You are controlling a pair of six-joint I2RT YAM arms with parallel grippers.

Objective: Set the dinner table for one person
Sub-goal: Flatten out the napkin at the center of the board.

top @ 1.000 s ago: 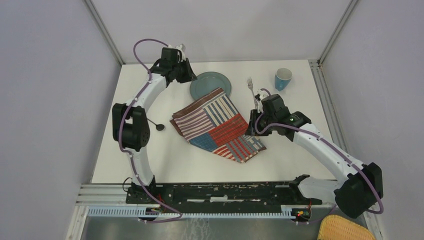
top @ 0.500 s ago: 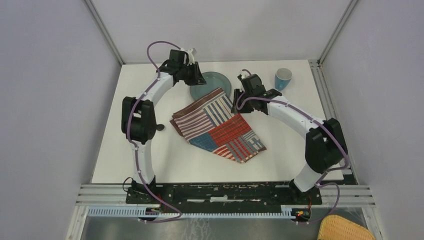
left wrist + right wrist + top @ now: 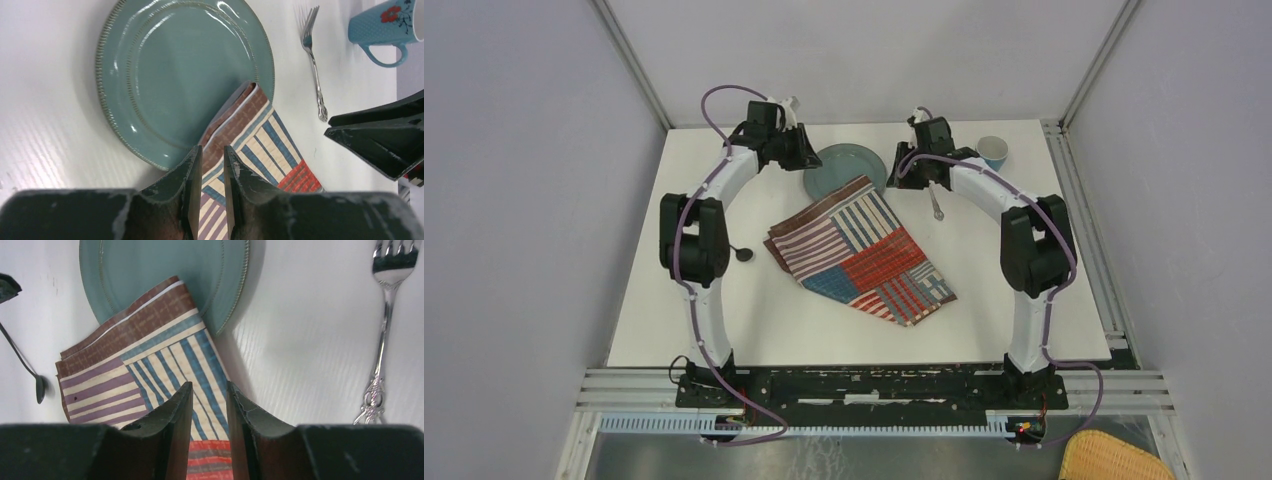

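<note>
Aloft, left tool, right tool slightly ajar, empty; placemat corner overlaps plate edge

Teal plate w/ ribbed rim, far centre. Folded patchwork placemat, stripes brown, purple, blue, red, lies diagonal; far corner overlaps plate's near rim. Silver fork just R of plate, not touching. Blue dotted mug w/ red flower, upright, far R. Black spoon L of placemat, apart. Wicker basket at bottom R corner.
</note>
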